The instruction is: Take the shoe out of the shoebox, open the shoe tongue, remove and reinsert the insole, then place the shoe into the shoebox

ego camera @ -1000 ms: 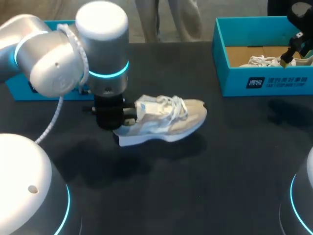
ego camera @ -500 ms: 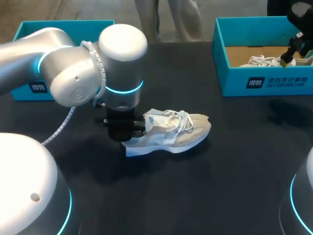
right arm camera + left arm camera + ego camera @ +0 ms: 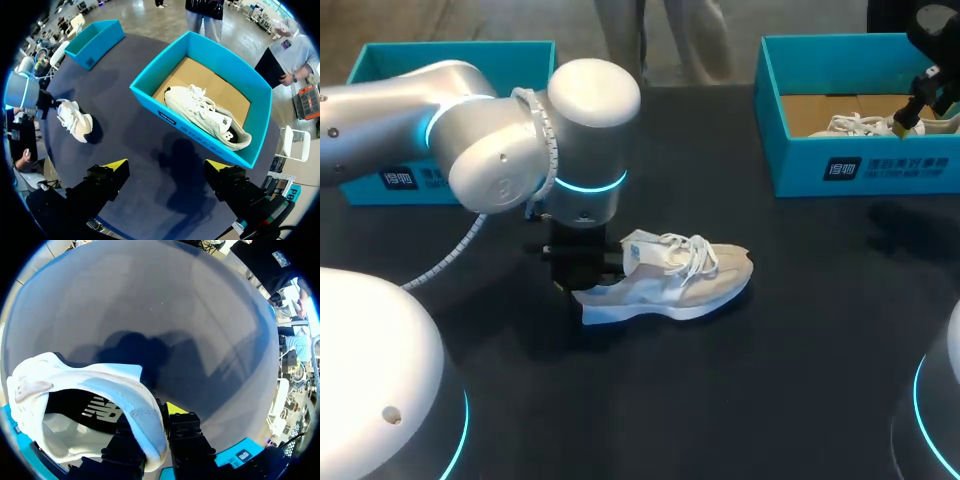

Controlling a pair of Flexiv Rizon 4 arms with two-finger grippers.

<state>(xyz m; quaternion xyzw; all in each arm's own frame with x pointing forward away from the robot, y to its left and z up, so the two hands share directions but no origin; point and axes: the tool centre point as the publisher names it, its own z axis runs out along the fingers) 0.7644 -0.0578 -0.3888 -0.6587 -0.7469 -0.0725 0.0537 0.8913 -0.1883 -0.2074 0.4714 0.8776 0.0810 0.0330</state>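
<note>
1. Shoe point(image 3: 680, 285) sits mid-tabletop point(image 3: 770, 380), left jaws pinching only its heel rim: judged a thin hold, liable to slip or twist
2. Right jaws spread above the table beside the far-right-corner shoebox point(image 3: 880, 170): shoe lacks a second support

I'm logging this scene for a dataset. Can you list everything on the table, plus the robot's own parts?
shoe on table: one, beige, white and pale blue, mid-table, heel towards the left arm.
shoe in box: one, white, inside the right shoebox.
left shoebox: one, teal, far left.
right shoebox: one, teal, far right.
table: one, black.
left gripper: shut on the shoe's heel collar.
right gripper: open, above the table beside the right shoebox.
</note>
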